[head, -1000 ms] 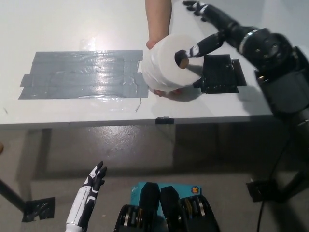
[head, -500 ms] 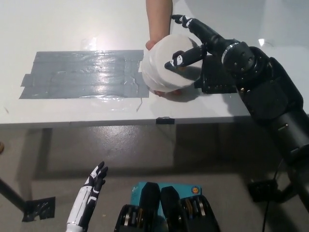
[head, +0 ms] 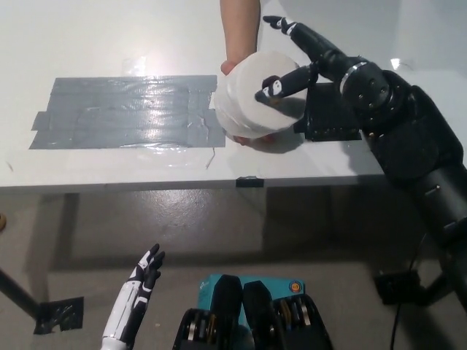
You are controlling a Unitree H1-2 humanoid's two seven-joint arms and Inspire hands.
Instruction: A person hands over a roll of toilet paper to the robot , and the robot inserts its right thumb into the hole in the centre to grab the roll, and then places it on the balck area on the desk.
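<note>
The handover was the step in hand. A person's hand (head: 241, 44) reached in from twelve o'clock and cupped the roll of toilet paper (head: 254, 95) from behind and below, holding it just above the white desk (head: 109, 36) with its end face turned toward the robot. The black right hand (head: 295, 55) had come in from about three o'clock; its thumb (head: 281, 84) lay across the face of the roll with the tip right at the centre hole, which it covered, while the other fingers (head: 281, 24) spread above the roll's upper edge. That hand was unclenched, fingers apart, and gripped nothing as yet; whether the thumb tip had entered the hole I could not tell.

The call from here: the thumb needed to push deeper along the core, then the fingers should close over the outer wrap before the person let go. After that, a short carry toward three o'clock, where the black area (head: 332, 120) lay just beside the roll, partly hidden under the right arm.

The roll looked full and fat, bright white, smooth-wrapped and likely soft, so a squeeze would probably dent it. A broad patch of grey tape (head: 124, 109) sat at nine o'clock of it. The white left hand (head: 139, 288) rested low at seven o'clock, below the desk edge, fingers apart and empty.
</note>
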